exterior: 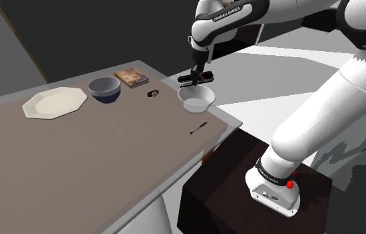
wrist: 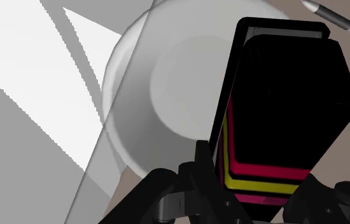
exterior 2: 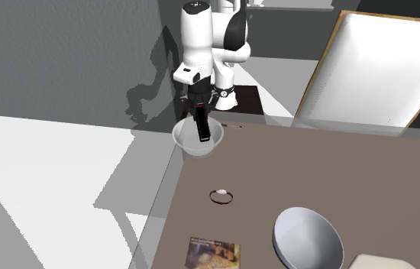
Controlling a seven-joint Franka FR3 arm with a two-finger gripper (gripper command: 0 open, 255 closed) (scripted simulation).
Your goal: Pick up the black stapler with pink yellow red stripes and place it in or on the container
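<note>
A black stapler [wrist: 282,108] with pink, yellow and red stripes near its clasped end is held between my gripper's [wrist: 259,191] two fingers. It hangs just above a white bowl [wrist: 161,95], over the bowl's side toward the pen. In the shoulder view the gripper [exterior: 197,74] points down with the stapler [exterior: 189,80] lying level right over the bowl [exterior: 196,101], which stands at the table's near corner. From the second exterior view the stapler [exterior 2: 203,128] hangs under the gripper [exterior 2: 198,113], over the bowl [exterior 2: 182,139].
On the brown table [exterior: 108,153] lie a pen [exterior: 198,126], a wristwatch, a book [exterior: 131,77], a dark blue bowl [exterior: 104,90] and a white plate [exterior: 54,103]. The table's edge runs close beside the white bowl. My stand [exterior: 255,193] is below.
</note>
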